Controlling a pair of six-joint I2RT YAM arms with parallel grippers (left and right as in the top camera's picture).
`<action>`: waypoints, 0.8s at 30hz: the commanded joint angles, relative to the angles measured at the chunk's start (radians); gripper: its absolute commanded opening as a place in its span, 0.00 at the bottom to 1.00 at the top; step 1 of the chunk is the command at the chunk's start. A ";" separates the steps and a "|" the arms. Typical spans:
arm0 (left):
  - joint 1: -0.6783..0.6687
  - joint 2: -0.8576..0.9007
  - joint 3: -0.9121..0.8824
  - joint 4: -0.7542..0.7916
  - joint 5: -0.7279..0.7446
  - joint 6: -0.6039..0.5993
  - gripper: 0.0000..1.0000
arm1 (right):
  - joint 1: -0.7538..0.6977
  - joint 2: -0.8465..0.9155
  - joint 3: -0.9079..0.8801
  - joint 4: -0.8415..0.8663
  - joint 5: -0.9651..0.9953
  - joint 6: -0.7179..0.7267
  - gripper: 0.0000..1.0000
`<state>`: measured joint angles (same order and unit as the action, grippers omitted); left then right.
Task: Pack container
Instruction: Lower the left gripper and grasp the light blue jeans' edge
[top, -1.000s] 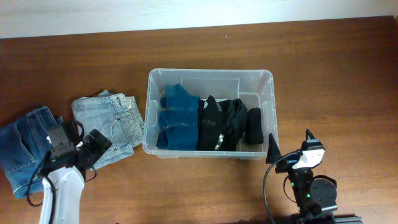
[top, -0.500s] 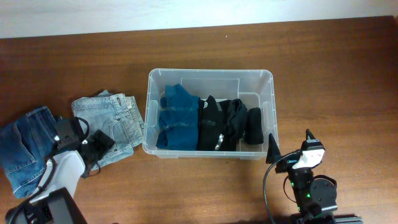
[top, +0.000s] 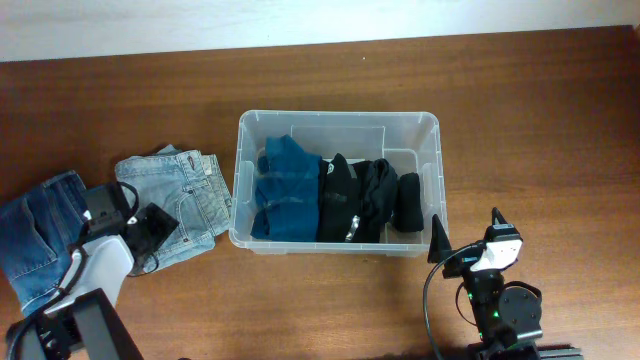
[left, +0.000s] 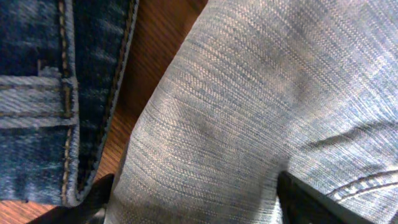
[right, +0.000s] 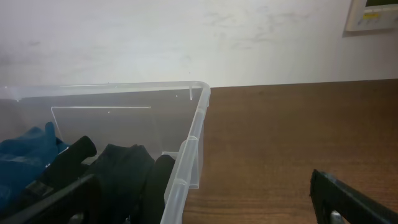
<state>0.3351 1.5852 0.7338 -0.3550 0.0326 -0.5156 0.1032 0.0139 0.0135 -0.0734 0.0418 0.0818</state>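
Observation:
The container (top: 338, 117) is a clear plastic bin in the middle of the table. It holds a blue garment (top: 284, 190) and black garments (top: 362, 198). Folded light-blue jeans (top: 190, 196) lie to its left, with dark-blue jeans (top: 35, 235) further left. My left gripper (top: 157, 232) is open, low over the front left edge of the light jeans. In the left wrist view the light denim (left: 249, 93) fills the space between the fingers (left: 193, 200). My right gripper (top: 466, 230) is open and empty, by the container's front right corner (right: 198, 99).
Bare brown wooden table (top: 540, 120) lies to the right of and behind the container. A pale wall (right: 186, 37) stands beyond the table's far edge. The dark jeans' seam (left: 68, 93) lies close beside the light jeans, with a strip of table between them.
My left arm has swung in and its wrist has shifted toward the far side, staying over the light jeans' edge. The right arm and the container have not moved.

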 joint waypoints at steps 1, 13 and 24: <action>-0.004 0.071 -0.048 -0.028 0.133 -0.006 0.75 | -0.008 -0.010 -0.008 -0.002 0.016 0.000 0.98; -0.004 0.071 -0.048 -0.042 0.134 -0.006 0.16 | -0.008 -0.010 -0.008 -0.001 0.016 0.000 0.99; -0.004 -0.107 0.056 -0.129 0.156 0.105 0.00 | -0.008 -0.010 -0.008 -0.002 0.016 0.000 0.99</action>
<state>0.3408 1.5620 0.7662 -0.4721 0.1398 -0.5137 0.1032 0.0139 0.0135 -0.0734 0.0418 0.0818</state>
